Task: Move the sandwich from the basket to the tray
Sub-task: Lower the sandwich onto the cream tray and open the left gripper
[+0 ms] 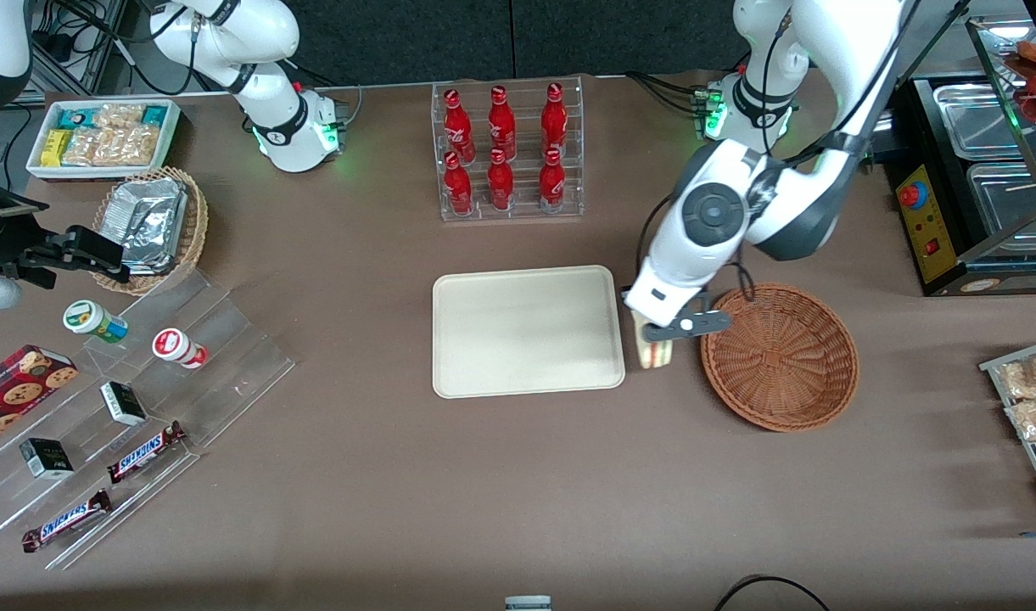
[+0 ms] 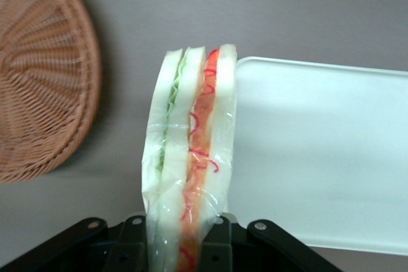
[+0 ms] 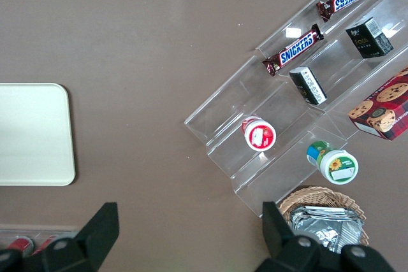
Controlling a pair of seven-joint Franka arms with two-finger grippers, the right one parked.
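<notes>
The sandwich (image 1: 656, 347) is clamped in the hand (image 1: 663, 333), held over the strip of tabletop (image 1: 518, 492) between the tray (image 1: 526, 331) and the basket (image 1: 779, 356). In the wrist view the sandwich (image 2: 191, 157) stands on edge in clear wrap, its green and orange-red filling layers showing between white bread slices, with the hand's (image 2: 182, 237) dark fingers (image 2: 220, 237) pressed against both sides of it. Its outer end reaches just to the tray's (image 2: 319, 157) rounded corner, and the basket (image 2: 44, 74) lies beside it with bare tabletop between them. The basket holds nothing.

Farther from the front camera than the tray stands a clear rack of red bottles (image 1: 505, 148). Toward the parked arm's end of the tabletop are a paler wicker basket with foil packets (image 1: 157, 225), a white bin of snacks (image 1: 102, 136), and a clear stepped shelf (image 1: 144, 407) carrying two small jars, small dark boxes, a cookie box and two Snickers bars (image 1: 147, 451). Toward the working arm's end sits a black food warmer (image 1: 976, 187).
</notes>
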